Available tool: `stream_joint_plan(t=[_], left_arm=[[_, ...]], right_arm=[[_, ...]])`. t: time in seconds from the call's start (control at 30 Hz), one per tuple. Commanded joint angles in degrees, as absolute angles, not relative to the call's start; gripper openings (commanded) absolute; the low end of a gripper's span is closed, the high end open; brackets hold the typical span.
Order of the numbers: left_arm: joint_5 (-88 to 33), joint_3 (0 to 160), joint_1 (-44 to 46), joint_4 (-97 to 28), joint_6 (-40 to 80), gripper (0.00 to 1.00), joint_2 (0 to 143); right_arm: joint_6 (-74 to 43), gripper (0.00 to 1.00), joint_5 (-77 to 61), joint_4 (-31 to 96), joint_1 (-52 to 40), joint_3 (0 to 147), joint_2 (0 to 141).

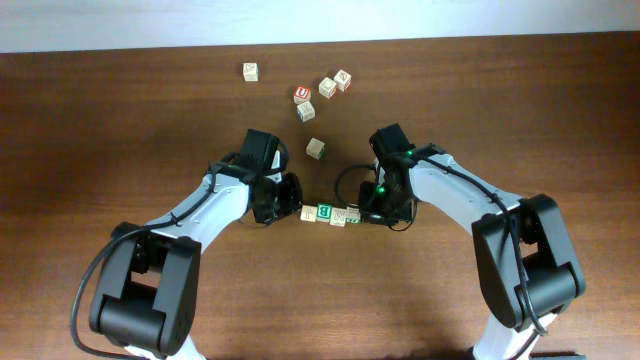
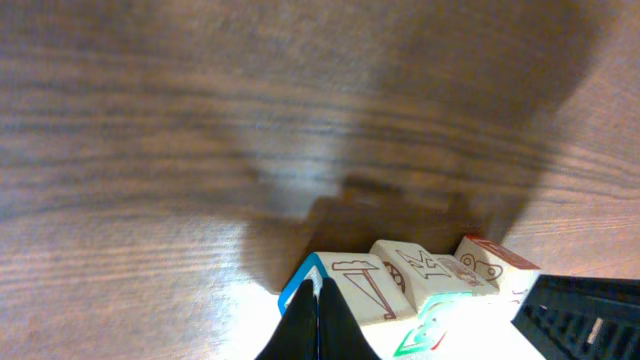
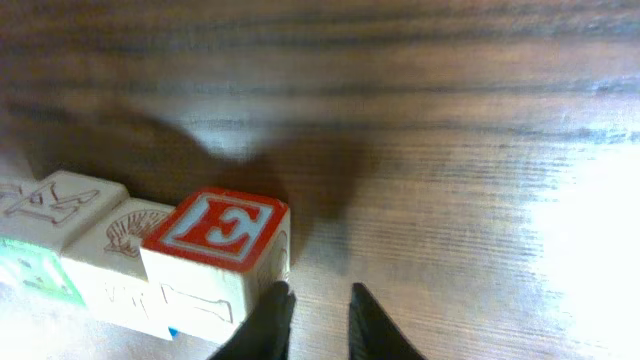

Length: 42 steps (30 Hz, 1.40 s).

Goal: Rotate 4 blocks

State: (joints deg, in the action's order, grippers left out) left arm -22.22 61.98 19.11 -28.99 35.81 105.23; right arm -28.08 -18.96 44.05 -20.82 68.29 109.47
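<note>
1. right gripper (image 3: 318, 305): jaws a crack apart, nothing between them; E block (image 3: 225, 235) sits just beside at 10 o'clock.
2. left gripper (image 2: 315, 320): pinched closed, empty, tips at the corner of the blue-edged block (image 2: 345, 285), which is at 1 o'clock.
3. row of blocks (image 1: 330, 214) runs 9-to-3 overhead, between both grippers; each arm is near its own end.
4. both arms reach in from 6 o'clock, wrists low over the table (image 1: 100, 120).
</note>
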Motion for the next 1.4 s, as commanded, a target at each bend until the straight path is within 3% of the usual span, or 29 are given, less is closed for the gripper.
stream_joint_plan(t=[0.0, 0.1, 0.23, 0.3, 0.37, 0.63, 0.77, 0.8, 0.83, 0.9, 1.0, 1.03, 1.37], left_arm=[[-23.77, 61.84, 19.33, -31.83, 35.11, 0.06, 105.75], [-23.81, 61.98, 19.27, -32.62, 33.69, 0.27, 105.75], [-24.29, 62.06, 17.37, -34.70, 32.67, 0.54, 105.75], [-24.27, 62.08, 15.70, -36.51, 31.18, 0.61, 105.75], [-24.27, 62.08, 14.41, -37.12, 31.18, 0.63, 105.75], [-22.70, 66.26, 12.82, -36.64, 27.44, 0.60, 105.75], [-16.05, 82.13, 8.38, -48.62, 19.70, 0.59, 105.75], [-14.17, 85.34, 7.11, -51.20, 18.87, 0.57, 105.75], [-12.88, 87.66, 5.78, -52.80, 17.32, 0.52, 105.75], [-10.50, 89.38, 3.51, -54.22, 16.78, 0.40, 105.75], [-9.98, 89.34, 1.26, -55.16, 16.80, 0.16, 105.75], [-9.98, 89.34, 1.28, -55.13, 16.80, 0.13, 105.75], [-9.98, 89.34, 1.32, -55.00, 16.82, 0.14, 105.75]], right_arm=[[-25.23, 0.23, -19.68, 45.56, -21.58, 70.48, 109.67], [-23.24, 0.25, -17.34, 48.36, -21.56, 72.95, 109.67], [-19.79, 0.37, -13.13, 55.02, -21.58, 79.33, 109.67], [-19.16, 0.42, -13.04, 56.21, -21.58, 80.88, 109.67], [-18.81, 0.44, -12.93, 56.16, -21.58, 80.88, 109.67], [-17.08, 0.45, -12.60, 54.61, -21.23, 80.86, 109.78], [-17.52, 0.43, -12.58, 56.23, -18.57, 80.86, 109.78], [-18.68, 0.38, -12.45, 56.64, -17.30, 80.86, 109.78], [-19.70, 0.29, -11.60, 57.04, -15.99, 80.86, 109.78], [-20.38, 0.21, -10.00, 57.56, -13.63, 80.77, 109.78], [-20.38, 0.17, -9.37, 57.69, -12.78, 79.31, 110.06], [-20.38, 0.17, -9.37, 57.63, -12.78, 78.81, 110.34], [-21.28, 0.17, -15.51, 54.24, -15.35, 76.16, 114.93]])
